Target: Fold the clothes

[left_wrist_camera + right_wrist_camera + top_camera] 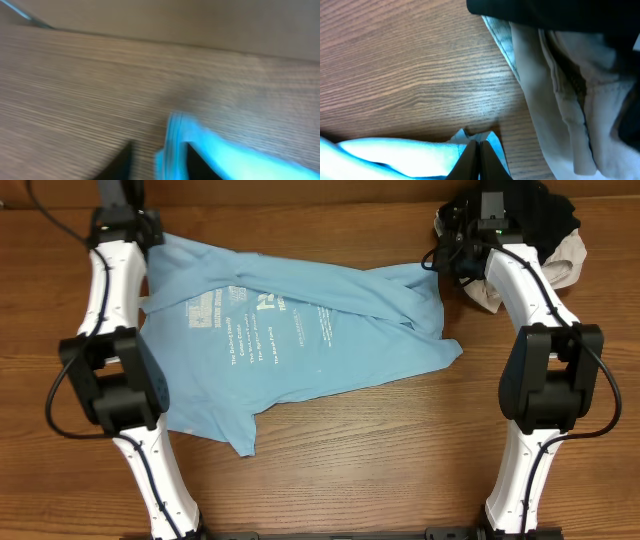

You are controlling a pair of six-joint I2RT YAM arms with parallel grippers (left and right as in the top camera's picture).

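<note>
The light blue T-shirt (290, 330) lies spread and rumpled across the middle of the table, white print facing up. My left gripper (150, 235) is at the shirt's far left corner. In the blurred left wrist view its fingers (160, 162) are apart, with a blue cloth edge (172, 135) between them, close to the right finger. My right gripper (433, 262) is at the shirt's far right corner. In the right wrist view its fingers (480, 145) are shut on the blue shirt's edge (420, 152).
A black garment (545, 215) and a beige garment (560, 270) are heaped at the far right corner, just beside my right gripper; they also show in the right wrist view (560, 85). Bare wooden table (380, 460) lies in front of the shirt.
</note>
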